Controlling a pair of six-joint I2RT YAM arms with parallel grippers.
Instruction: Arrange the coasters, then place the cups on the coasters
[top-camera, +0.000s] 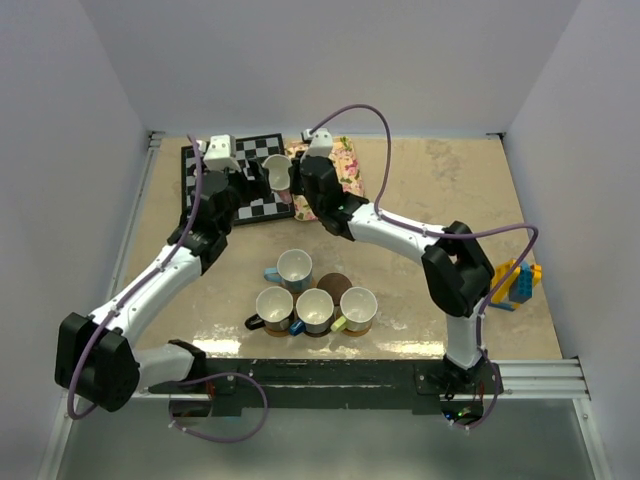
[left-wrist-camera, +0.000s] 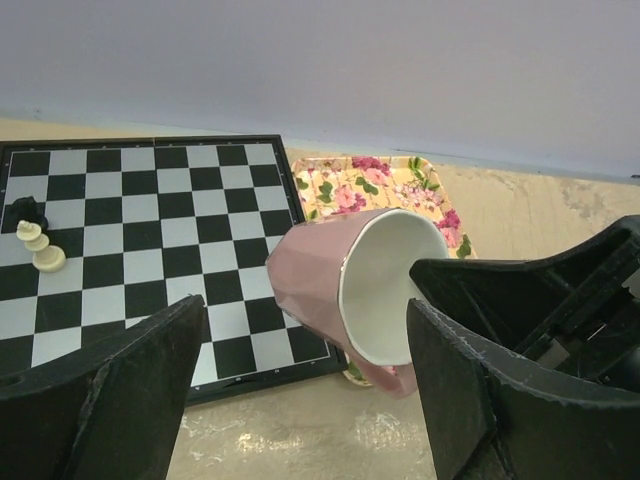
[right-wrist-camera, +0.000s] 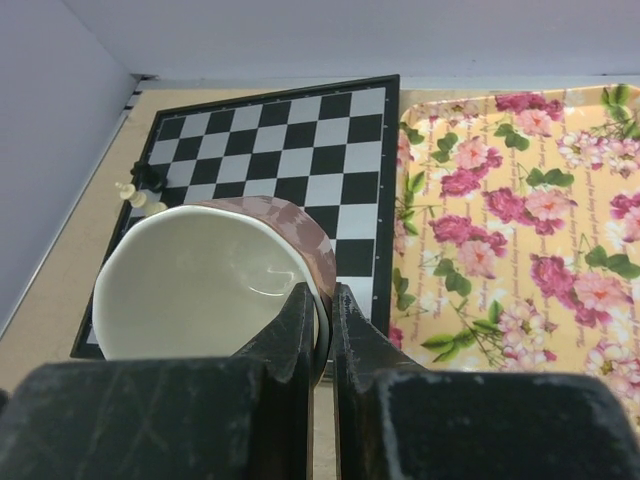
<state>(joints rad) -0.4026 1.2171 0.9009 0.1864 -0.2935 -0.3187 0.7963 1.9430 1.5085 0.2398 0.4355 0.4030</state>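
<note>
Above the chessboard (top-camera: 252, 150), right pincer (right-wrist-camera: 322, 300) nips the slick, likely fragile pink cup (left-wrist-camera: 308, 275) by its rim; left pincer (left-wrist-camera: 310, 330) gapes empty.

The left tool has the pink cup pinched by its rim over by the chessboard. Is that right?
Not quite. It is the right tool that has the pink cup pinched by its rim over by the chessboard. The right wrist view shows it shut on the rim. The left tool is open, close to the cup.
</note>
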